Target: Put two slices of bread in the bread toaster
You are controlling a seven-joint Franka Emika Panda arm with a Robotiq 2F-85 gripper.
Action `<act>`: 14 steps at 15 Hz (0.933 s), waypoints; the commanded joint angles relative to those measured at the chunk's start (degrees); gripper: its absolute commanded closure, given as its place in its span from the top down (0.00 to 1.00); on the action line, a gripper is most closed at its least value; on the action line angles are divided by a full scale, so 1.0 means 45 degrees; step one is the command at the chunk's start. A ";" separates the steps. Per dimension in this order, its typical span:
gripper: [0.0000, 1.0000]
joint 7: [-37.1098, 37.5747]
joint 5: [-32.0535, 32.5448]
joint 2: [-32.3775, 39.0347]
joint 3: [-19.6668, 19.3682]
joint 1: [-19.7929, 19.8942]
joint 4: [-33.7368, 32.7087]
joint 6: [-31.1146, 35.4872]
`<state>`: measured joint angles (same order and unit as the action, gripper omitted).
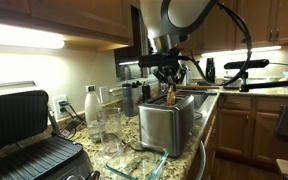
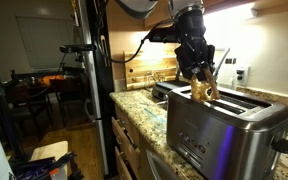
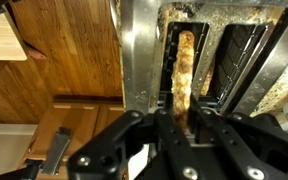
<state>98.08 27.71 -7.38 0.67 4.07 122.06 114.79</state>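
The stainless-steel bread toaster (image 1: 167, 126) stands on the granite counter and shows in both exterior views (image 2: 227, 128). My gripper (image 1: 170, 82) hangs right above its top, shut on a tan slice of bread (image 1: 171, 97) held upright. In an exterior view the slice (image 2: 206, 92) hangs from the gripper (image 2: 202, 78), its lower end at the toaster's top. In the wrist view the slice (image 3: 185, 62) runs from between the fingers (image 3: 180, 118) into the left slot of the toaster (image 3: 142, 55). The right slot (image 3: 240, 58) looks dark and empty. No other slice is in view.
A large black ribbed contact grill (image 1: 24, 135) sits at the near end of the counter. A white bottle (image 1: 91, 104) and glasses (image 1: 111, 128) stand beside the toaster, and a glass dish (image 1: 142, 163) lies in front of it. A wooden board (image 2: 149, 72) leans behind.
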 commanded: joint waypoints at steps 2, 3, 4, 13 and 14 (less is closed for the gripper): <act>0.52 0.0253 0.0027 0.0063 -0.0124 0.0048 -0.0077 0.0235; 0.58 0.0268 0.0043 0.0064 -0.0123 0.0039 -0.0090 0.0206; 0.66 0.0259 0.0041 0.0057 -0.0121 0.0034 -0.0107 0.0194; 0.97 -0.0031 -0.0007 0.0108 -0.0075 -0.0037 -0.0162 -0.0018; 0.99 -0.0033 -0.0007 0.0114 -0.0076 -0.0037 -0.0162 -0.0018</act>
<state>97.98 27.70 -6.88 0.39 3.96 121.41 114.80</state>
